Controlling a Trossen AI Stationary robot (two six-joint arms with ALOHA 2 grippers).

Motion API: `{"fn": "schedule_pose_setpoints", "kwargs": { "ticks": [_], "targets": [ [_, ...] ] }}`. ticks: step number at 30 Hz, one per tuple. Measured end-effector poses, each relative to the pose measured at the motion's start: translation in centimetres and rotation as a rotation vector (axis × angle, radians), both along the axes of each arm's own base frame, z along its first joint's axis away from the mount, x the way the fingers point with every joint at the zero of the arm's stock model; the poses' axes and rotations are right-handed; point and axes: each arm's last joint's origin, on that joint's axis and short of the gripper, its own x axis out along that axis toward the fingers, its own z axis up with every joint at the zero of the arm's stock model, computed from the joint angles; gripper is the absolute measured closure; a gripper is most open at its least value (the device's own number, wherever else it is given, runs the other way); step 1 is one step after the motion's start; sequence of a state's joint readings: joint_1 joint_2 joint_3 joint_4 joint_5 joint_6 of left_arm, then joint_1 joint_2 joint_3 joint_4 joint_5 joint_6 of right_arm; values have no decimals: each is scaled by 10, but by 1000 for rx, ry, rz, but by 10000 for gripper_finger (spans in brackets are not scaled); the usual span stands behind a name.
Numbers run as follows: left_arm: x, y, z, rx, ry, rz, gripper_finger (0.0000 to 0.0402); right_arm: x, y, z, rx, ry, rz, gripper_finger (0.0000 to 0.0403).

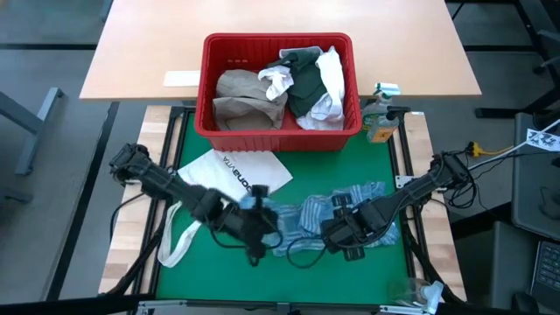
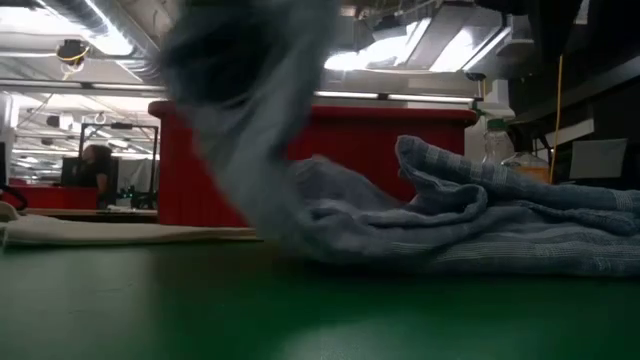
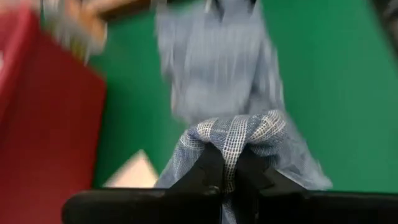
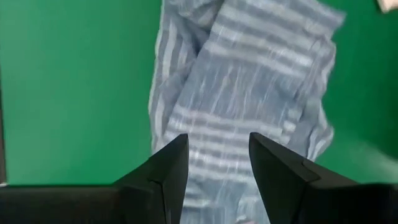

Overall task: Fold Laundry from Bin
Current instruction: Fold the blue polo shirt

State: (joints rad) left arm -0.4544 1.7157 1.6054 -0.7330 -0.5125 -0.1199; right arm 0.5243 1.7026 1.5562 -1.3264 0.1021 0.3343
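- Left gripper (image 3: 227, 171) clamped on bunched edge of blue-striped cloth (image 1: 337, 219), lifting that end, likely to spread it for folding
- Right gripper (image 4: 217, 165) fingers apart, poised over cloth's right part on near green mat (image 1: 350, 280)
- Remaining laundry (image 1: 280, 92) in red bin (image 1: 214, 131) at far edge

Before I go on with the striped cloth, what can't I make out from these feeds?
- Blue-striped cloth, high view: parts are covered by both arms.
- Left tool, low view: out of frame, though its wrist view shows it shut on cloth.
- Red bin, high view: lower garments are buried under the top ones.
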Motion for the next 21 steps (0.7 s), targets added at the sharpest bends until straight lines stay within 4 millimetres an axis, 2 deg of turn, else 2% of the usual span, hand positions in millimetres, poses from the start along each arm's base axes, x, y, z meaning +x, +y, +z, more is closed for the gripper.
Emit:
{"fn": "schedule_pose_setpoints", "kwargs": {
  "ticks": [2,5,10,15,21],
  "targets": [
    [12,7,6,-28,-63,-77,399,-5,-3,5,9,7,-26,233],
    [32,18,6,-59,-134,-155,399,-13,-7,14,13,3,-61,233],
    [69,29,-15,-47,-206,-275,399,-28,-16,33,36,-41,-105,233],
    [106,38,-32,-72,-396,-375,399,-44,-26,50,47,-91,-137,233],
    [139,47,-56,-121,-633,-444,399,-63,-40,68,21,-152,-172,233]
  ]
}}
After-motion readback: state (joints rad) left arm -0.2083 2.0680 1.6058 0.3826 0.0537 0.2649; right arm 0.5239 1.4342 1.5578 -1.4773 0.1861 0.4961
